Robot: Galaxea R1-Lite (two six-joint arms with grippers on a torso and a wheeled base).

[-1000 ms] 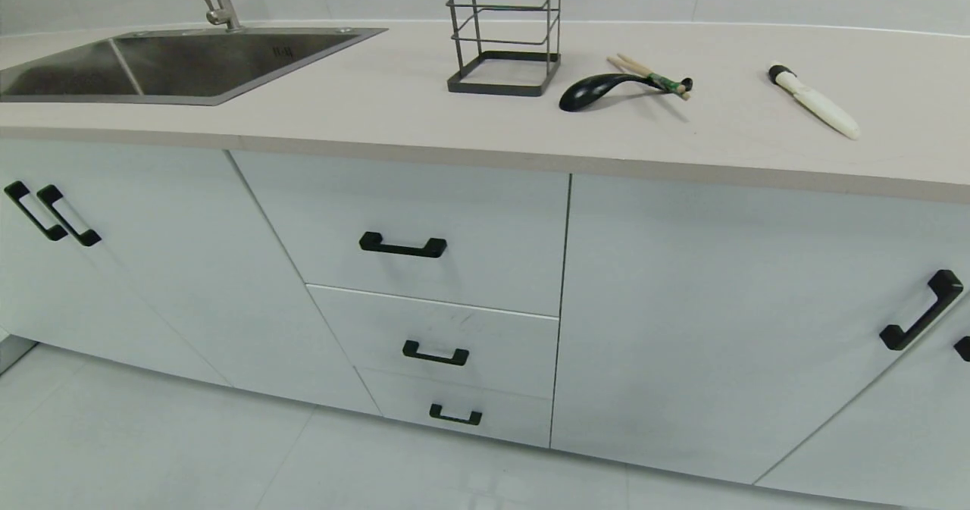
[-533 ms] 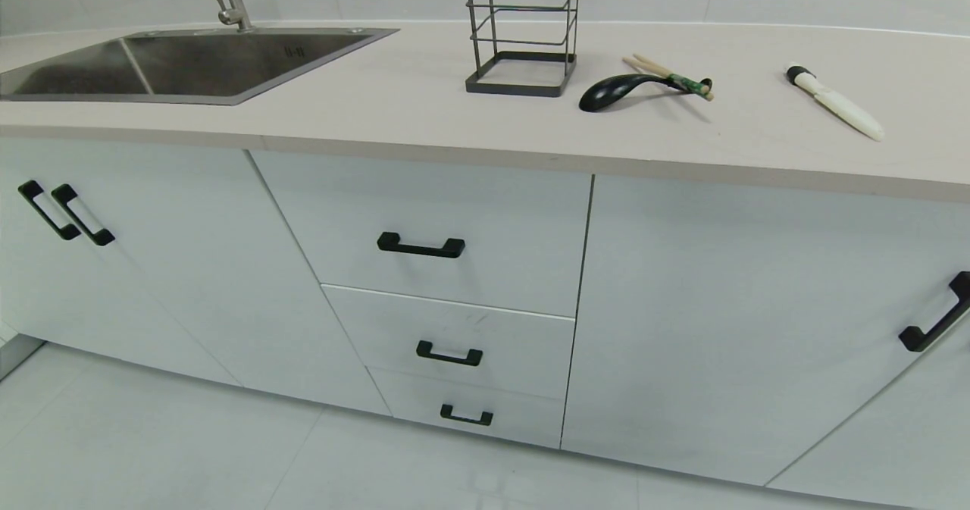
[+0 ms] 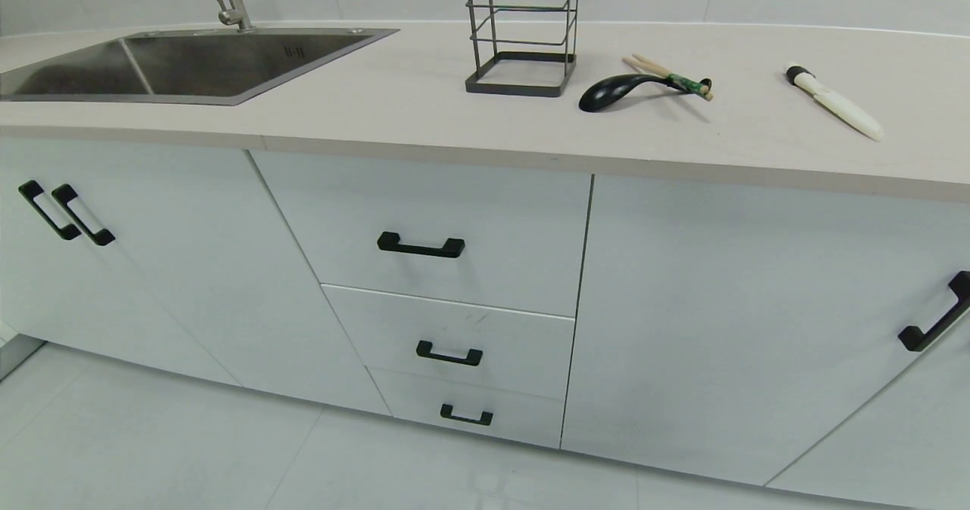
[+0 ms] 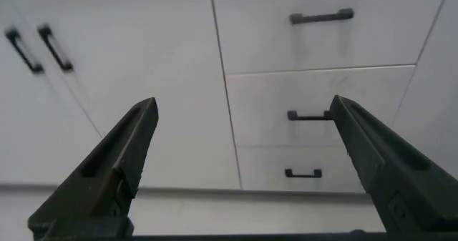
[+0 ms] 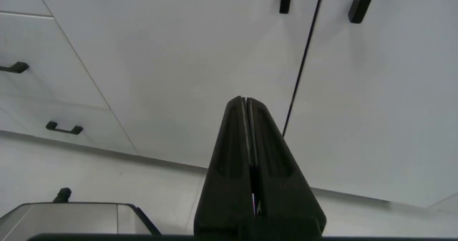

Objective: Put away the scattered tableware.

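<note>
Steel sink (image 3: pixel 227 55) set in bench (image 3: pixel 394 108), left end; faucet (image 3: pixel 229 2) behind. Below: three stacked drawers (image 3: pixel 455 214), black handles (image 3: pixel 421 245), white cabinet doors (image 3: pixel 720 305) flanking.

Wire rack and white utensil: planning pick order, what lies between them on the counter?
In the head view, a black spoon with chopsticks across its handle lies between the wire rack and the white utensil.
</note>
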